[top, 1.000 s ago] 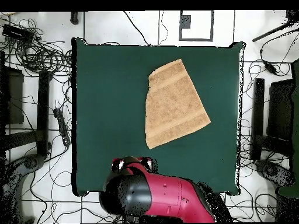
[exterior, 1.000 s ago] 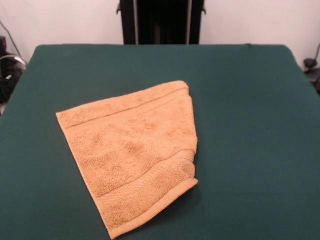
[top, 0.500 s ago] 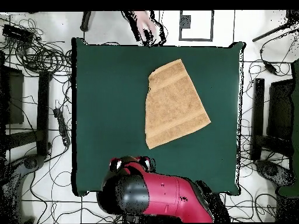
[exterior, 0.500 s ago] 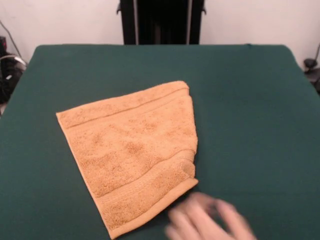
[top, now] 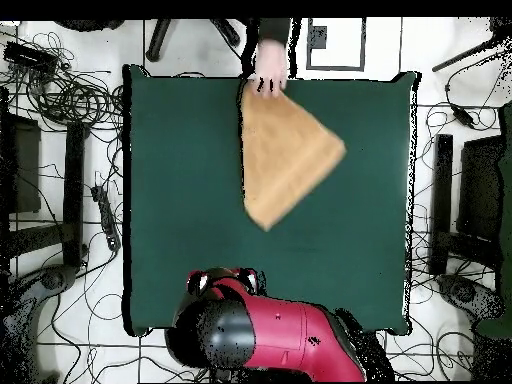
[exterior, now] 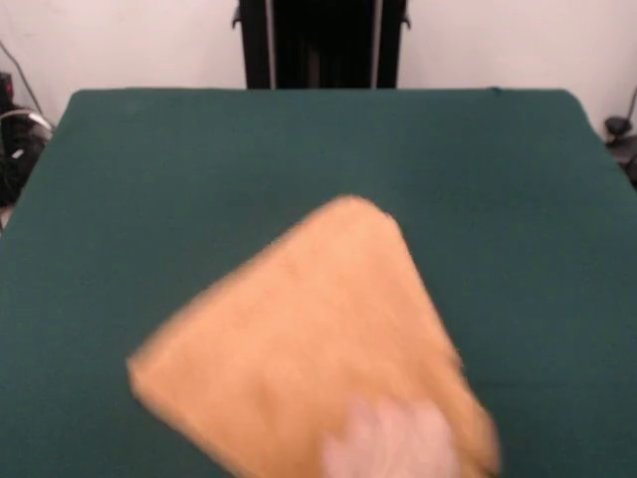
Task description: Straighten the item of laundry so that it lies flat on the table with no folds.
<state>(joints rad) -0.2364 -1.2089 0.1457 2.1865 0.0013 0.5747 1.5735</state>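
Surface: the table (exterior: 518,189), dark green cloth, wide and rectangular, white wall behind; seen from overhead it sits among floor cables (top: 70,90) and dark stands.

Item: the towel (exterior: 309,339), orange-tan, blurred in the front view, roughly a triangle with one corner pointing toward the table's middle. From overhead the towel (top: 280,155) reaches to the table edge opposite the robot.

Person: a hand (top: 269,72) at that table edge grips the towel's corner; the same hand (exterior: 393,448) shows as a pale blur low in the front view.

Robot: red and black arm (top: 270,335) parked at its own table edge, well apart from the towel. Gripper discernible from overhead; whether the claw is apart or together cannot be told.

Step, as judged: the person is handling the cloth, so straightening has not begun.

Next move calls for: hand clear, cloth settled, then a corner or folded edge picked out and drawn outward
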